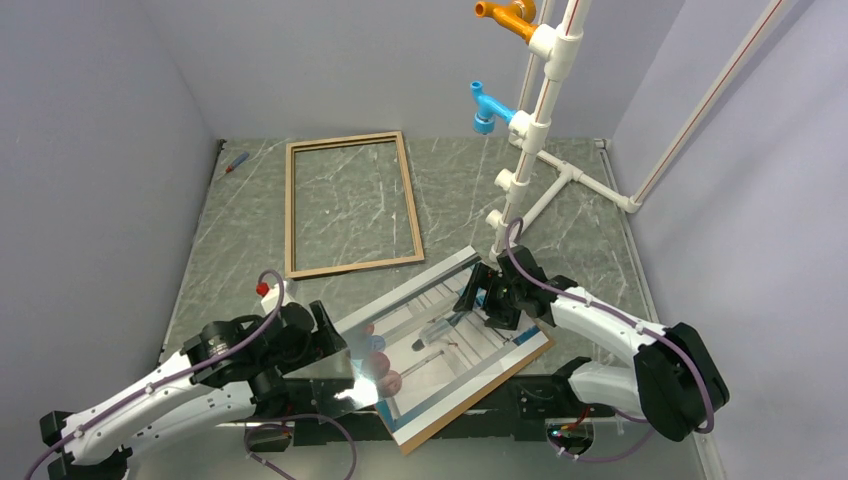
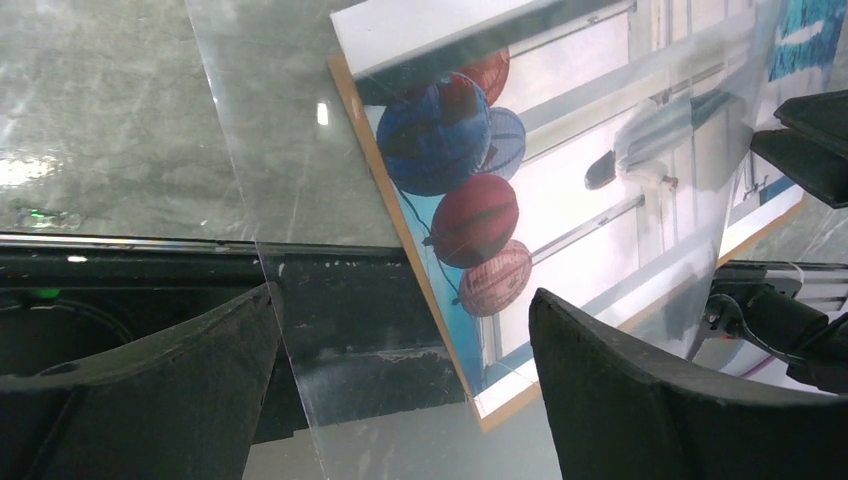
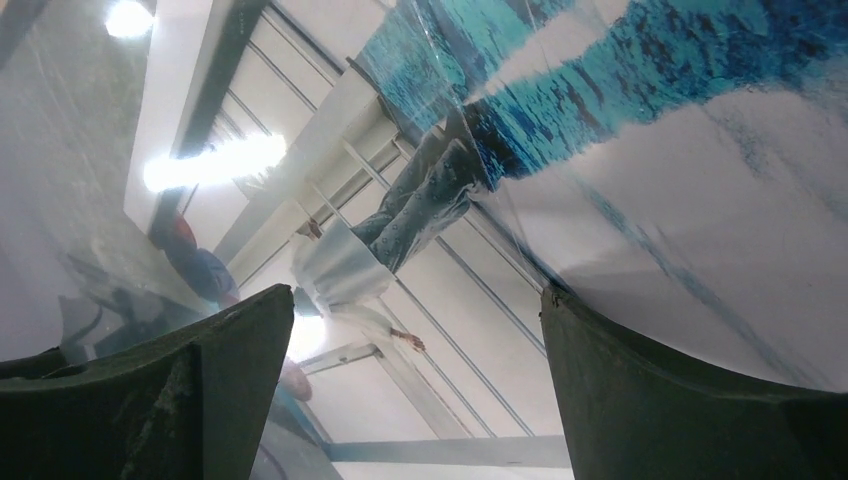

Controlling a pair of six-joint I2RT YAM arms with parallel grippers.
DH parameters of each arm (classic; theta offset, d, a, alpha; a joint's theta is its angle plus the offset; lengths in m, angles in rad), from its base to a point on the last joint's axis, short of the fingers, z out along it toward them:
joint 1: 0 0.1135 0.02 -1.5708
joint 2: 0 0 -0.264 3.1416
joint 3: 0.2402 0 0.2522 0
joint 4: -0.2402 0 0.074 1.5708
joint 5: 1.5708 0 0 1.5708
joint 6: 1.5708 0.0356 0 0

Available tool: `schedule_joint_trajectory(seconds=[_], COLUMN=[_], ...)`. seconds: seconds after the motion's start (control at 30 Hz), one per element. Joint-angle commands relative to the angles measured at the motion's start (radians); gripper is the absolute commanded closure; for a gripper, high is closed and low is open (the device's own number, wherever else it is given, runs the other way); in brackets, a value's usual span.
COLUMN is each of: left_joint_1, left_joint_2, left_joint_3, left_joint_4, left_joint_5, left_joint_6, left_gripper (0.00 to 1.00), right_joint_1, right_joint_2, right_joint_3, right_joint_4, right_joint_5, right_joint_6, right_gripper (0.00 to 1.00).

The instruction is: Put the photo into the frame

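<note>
The photo (image 1: pixel 450 362) lies face up on a brown backing board (image 1: pixel 482 393) at the near edge of the table, turned at an angle. A clear sheet (image 1: pixel 405 300) lies skewed over most of it and juts out past it. The frame (image 1: pixel 290 210), light wood and with nothing inside it, lies flat on the table farther back. My left gripper (image 1: pixel 345 345) is open at the sheet's near-left edge; in the left wrist view its fingertips (image 2: pixel 405 295) straddle the sheet (image 2: pixel 280 130) and the photo's corner (image 2: pixel 560 200). My right gripper (image 1: pixel 476 296) hovers open over the photo (image 3: pixel 450 330).
A white pipe stand (image 1: pixel 540 110) with an orange and a blue fitting rises at the back right, its foot close behind my right gripper. A small red-tipped tool (image 1: pixel 237 162) lies at the back left. Grey walls close in on three sides.
</note>
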Motion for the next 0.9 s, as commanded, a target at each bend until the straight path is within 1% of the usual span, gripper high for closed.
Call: schedule_joint_trajectory(seconds=[0.0, 0.2, 0.43, 0.6, 0.7, 0.87], left_joint_1=[-0.001, -0.001, -0.001, -0.001, -0.001, -0.001], left_joint_2=[0.024, 0.048, 0.102, 0.15, 0.148, 0.127], left_joint_3=[0.059, 0.069, 0.075, 0.077, 0.049, -0.026], left_joint_4=[-0.196, -0.227, -0.211, -0.229, -0.187, -0.069], left_joint_5=[-0.053, -0.072, -0.069, -0.072, -0.046, 0.025], left_joint_6=[0.025, 0.035, 0.063, 0.079, 0.1, 0.12], left_gripper=[0.04, 0.03, 0.02, 0.01, 0.01, 0.01], right_joint_1=[0.013, 0.012, 0.012, 0.012, 0.012, 0.0], right_joint_2=[-0.05, -0.095, -0.046, -0.068, -0.091, -0.126], right_joint_3=[0.049, 0.078, 0.119, 0.119, 0.088, 0.012], right_joint_4=[-0.014, -0.05, -0.069, -0.135, -0.16, -0.195], right_joint_5=[0.019, 0.066, 0.071, 0.115, 0.125, 0.141], right_joint_6=[0.038, 0.035, 0.008, -0.015, -0.017, -0.024], right_gripper=[0.05, 0.04, 0.04, 0.04, 0.03, 0.02])
